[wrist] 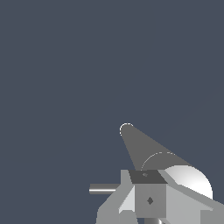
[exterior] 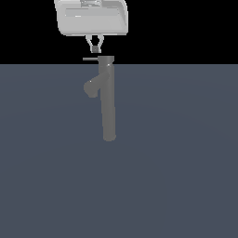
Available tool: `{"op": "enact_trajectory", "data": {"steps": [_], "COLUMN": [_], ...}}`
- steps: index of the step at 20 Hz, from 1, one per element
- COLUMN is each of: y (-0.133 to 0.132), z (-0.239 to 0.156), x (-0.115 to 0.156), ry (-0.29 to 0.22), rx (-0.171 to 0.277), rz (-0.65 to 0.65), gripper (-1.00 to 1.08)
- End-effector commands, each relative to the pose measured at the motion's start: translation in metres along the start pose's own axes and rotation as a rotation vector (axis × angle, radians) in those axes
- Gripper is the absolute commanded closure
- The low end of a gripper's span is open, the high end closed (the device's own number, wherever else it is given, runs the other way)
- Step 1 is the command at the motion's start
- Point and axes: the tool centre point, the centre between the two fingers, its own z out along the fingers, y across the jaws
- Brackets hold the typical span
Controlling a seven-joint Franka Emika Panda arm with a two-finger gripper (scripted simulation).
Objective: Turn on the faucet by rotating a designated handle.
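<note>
While our pale two-fingered gripper (exterior: 95, 48) hangs at twelve o'clock over the thin straight grey rod handle (exterior: 90, 59), we see its fingers drawn close together, grasping nothing. The tall matte grey cylindrical faucet column (exterior: 108, 102) stands upright on the flat slate-blue floor (exterior: 176, 162). Its handle juts from the cap toward nine o'clock; the thick angled spout stub (exterior: 93, 86) branches off toward eight o'clock below it

Flat slate-blue floor (exterior: 176, 176), black backdrop (exterior: 186, 28)
</note>
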Motion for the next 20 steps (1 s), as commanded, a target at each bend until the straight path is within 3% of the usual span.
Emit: {"op": "enact_trajectory", "data": {"steps": [1,13,20], "y": [-0.006,-0.016,-0.021], "z": [0.011,0.027,0.027], "x": [0.009,0.021,0.002], "ry": [0.002,0.004,0.004], "rx": [0.002,0.004,0.004], "rz": [0.002,0.004,0.004], "gripper": [1.08,1.08,1.08]}}
